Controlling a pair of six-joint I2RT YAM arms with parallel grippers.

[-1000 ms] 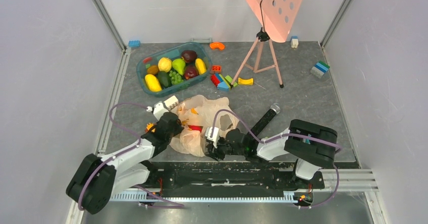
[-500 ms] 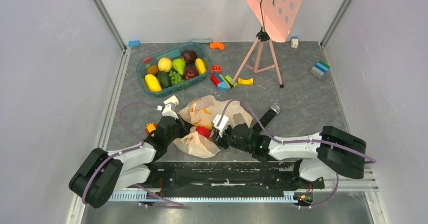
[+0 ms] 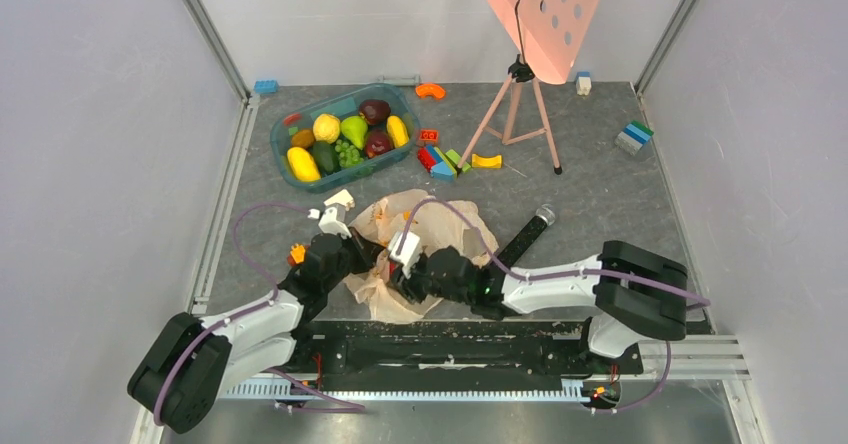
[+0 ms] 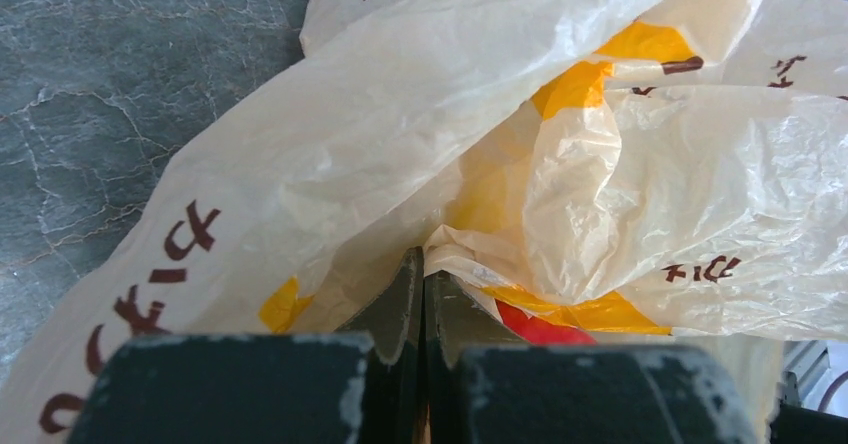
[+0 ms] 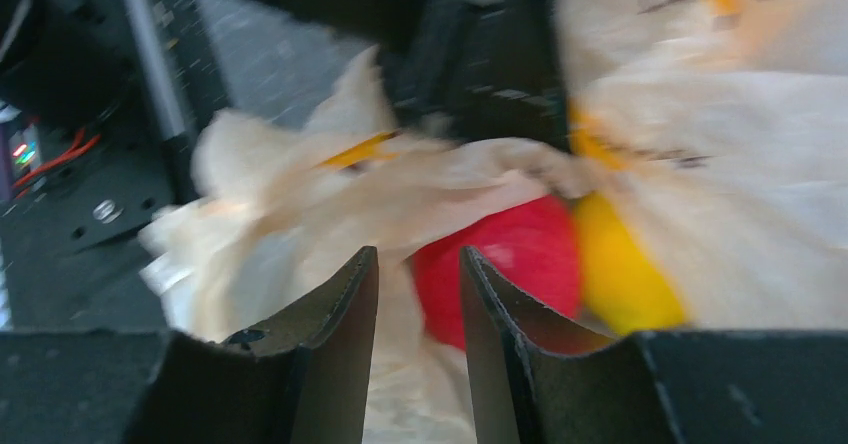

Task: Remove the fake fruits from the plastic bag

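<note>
The plastic bag (image 3: 440,234) lies crumpled on the grey surface (image 3: 600,194), close to its near edge and a little left of the middle, between the two hands. Inside it, the right wrist view shows a red fruit (image 5: 510,259) with a yellow fruit (image 5: 620,279) touching it, both partly draped by the cream film (image 5: 720,134).

The left hand (image 3: 368,256) sits at the bag's left side. From its own camera the hand (image 4: 422,264) is clenched, fingers pressed flat together with a fold of the bag (image 4: 420,94) caught at their tips; orange and brown print shows on the film around them.

The right hand (image 3: 400,282) reaches in low from the right, at the bag's near side. Its fingers (image 5: 340,344) stand a little apart, with film in the gap and the red fruit just beyond the tips (image 5: 418,259). The view is blurred, so I cannot tell whether they pinch the film.

Toward the far-left corner a teal tub (image 3: 277,149) holds more fruits (image 3: 345,139), yellow, green and maroon. Building blocks (image 3: 445,159) lie just right of it. A tripod (image 3: 515,114) carrying a pink perforated panel (image 3: 545,9) stands near the far edge.
</note>
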